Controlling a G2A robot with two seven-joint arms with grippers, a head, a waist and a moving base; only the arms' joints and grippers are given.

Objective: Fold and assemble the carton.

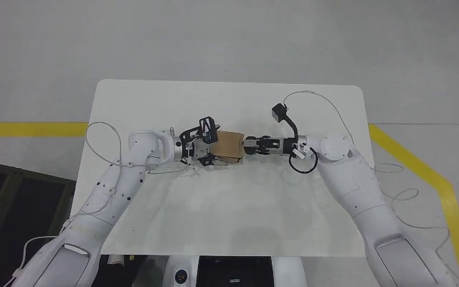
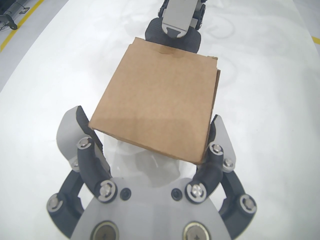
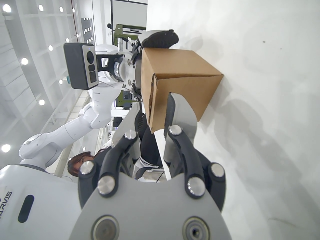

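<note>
A small brown carton (image 1: 229,145) stands closed up as a box at the middle of the white table (image 1: 229,215). My left gripper (image 1: 209,147) is open around its near end; in the left wrist view the gripper (image 2: 147,123) has a finger pad (image 2: 83,123) on each lower corner of the carton (image 2: 160,96). My right gripper (image 1: 247,146) meets the opposite end. In the right wrist view this gripper (image 3: 157,106) is nearly closed over the carton's (image 3: 180,76) upper edge, one finger (image 3: 180,113) flat on the end face and the other just above the carton's top.
Thin cables loop over the table on the left (image 1: 100,123) and on the right (image 1: 310,92). Bare tabletop lies in front of and behind the carton. The far table edge (image 1: 229,81) is well beyond it.
</note>
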